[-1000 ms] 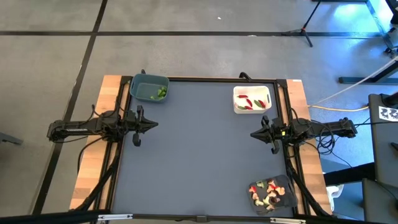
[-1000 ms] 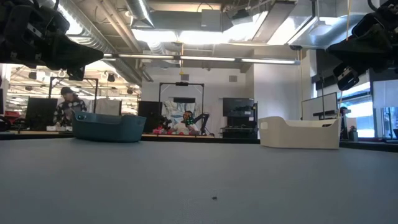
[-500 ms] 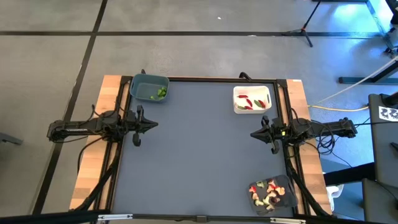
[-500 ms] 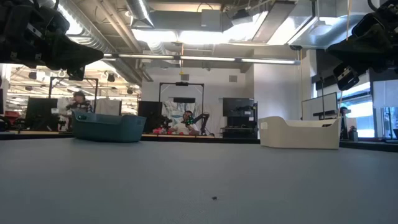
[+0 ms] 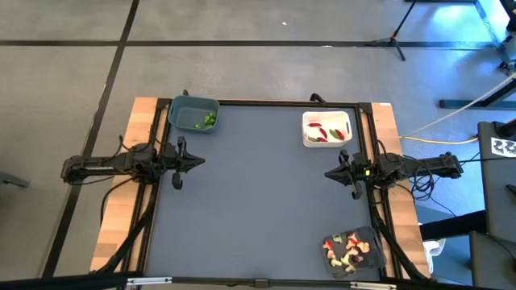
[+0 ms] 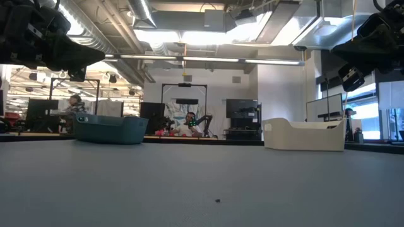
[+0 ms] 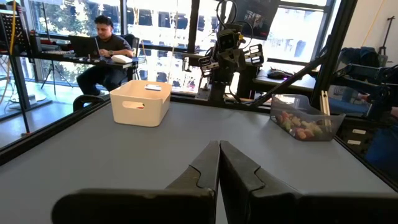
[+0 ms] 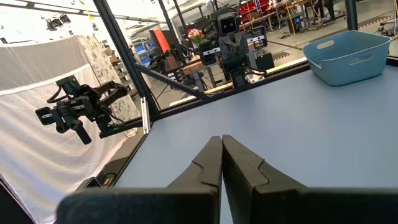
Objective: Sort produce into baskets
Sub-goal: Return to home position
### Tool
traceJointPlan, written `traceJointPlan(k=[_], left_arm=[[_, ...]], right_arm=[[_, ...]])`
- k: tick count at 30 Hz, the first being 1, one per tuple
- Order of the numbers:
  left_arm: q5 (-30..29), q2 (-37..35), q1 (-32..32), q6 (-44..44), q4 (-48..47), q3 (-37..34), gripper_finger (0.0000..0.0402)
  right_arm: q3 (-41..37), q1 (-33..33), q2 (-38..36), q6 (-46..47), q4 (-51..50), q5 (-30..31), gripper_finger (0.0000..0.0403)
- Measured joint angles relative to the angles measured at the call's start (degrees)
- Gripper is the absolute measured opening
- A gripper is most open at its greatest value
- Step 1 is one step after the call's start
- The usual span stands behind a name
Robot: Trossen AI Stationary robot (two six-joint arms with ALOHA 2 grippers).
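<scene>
Tiny toy produce (image 5: 208,121) lies in the blue-grey tub (image 5: 187,113) upper left, white tub (image 5: 327,114) upper right, dark grey tray (image 5: 371,239) lower right; my left gripper (image 5: 200,160) and right gripper (image 5: 329,173), pinched together empty, haven't moved, so sorting looks done.

Bright windows (image 7: 155,25) line the lab (grey taped floor (image 5: 266,72))
</scene>
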Motion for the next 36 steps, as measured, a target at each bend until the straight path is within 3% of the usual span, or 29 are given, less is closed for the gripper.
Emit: traceJointPlan(k=[36], left_arm=[[0.0,0.0,0.0,0.0,0.0,0.0,0.0005]], right_arm=[[0.0,0.0,0.0,0.0,0.0,0.0,0.0014]])
